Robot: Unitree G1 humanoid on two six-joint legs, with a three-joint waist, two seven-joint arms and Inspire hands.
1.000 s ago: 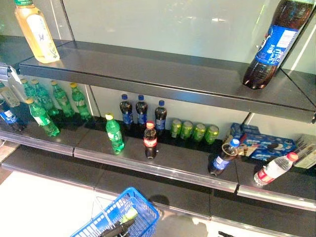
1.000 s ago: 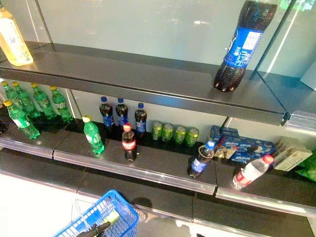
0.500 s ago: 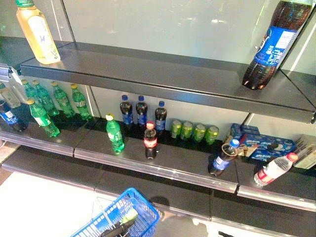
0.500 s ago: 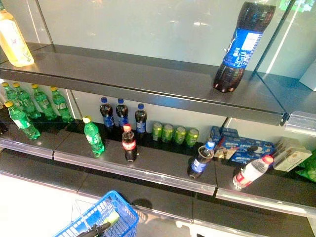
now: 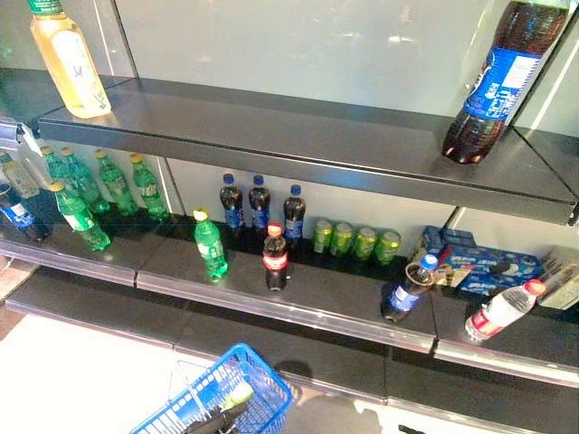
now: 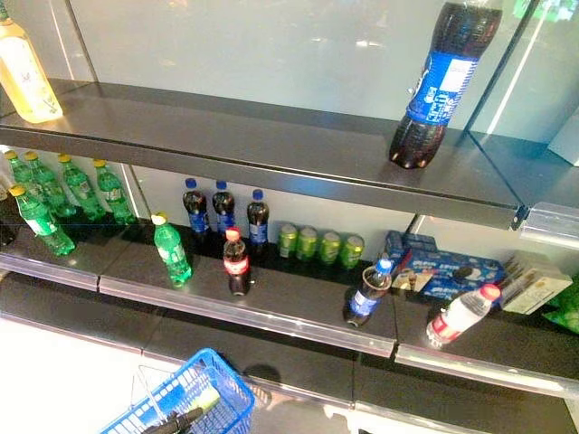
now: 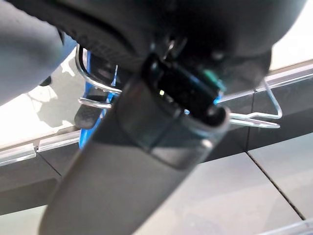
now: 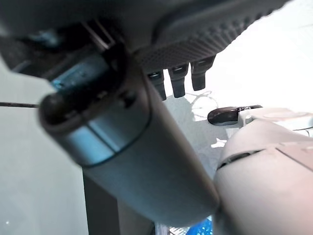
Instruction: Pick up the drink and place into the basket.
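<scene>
Standing upright at the front of the middle shelf (image 5: 298,298), a red-capped cola bottle (image 5: 274,258) serves as the landmark, untouched by either hand. Just to its left stands a green bottle (image 5: 210,244); behind it, three dark blue-capped bottles (image 5: 259,202) line up by the back wall, with four green cans (image 5: 355,241) to their right. Farther right of the cola bottle lean a blue-capped dark bottle (image 5: 409,287) and a clear water bottle (image 5: 502,310). Below and in front of it, the blue basket (image 5: 258,380) hangs from the left hand (image 5: 215,422), whose dark fingers curl round the wire handle (image 7: 98,95); something pale yellow-green lies inside the basket. The right hand (image 8: 178,78) shows only in its own wrist view, fingers hanging relaxed and holding nothing.
</scene>
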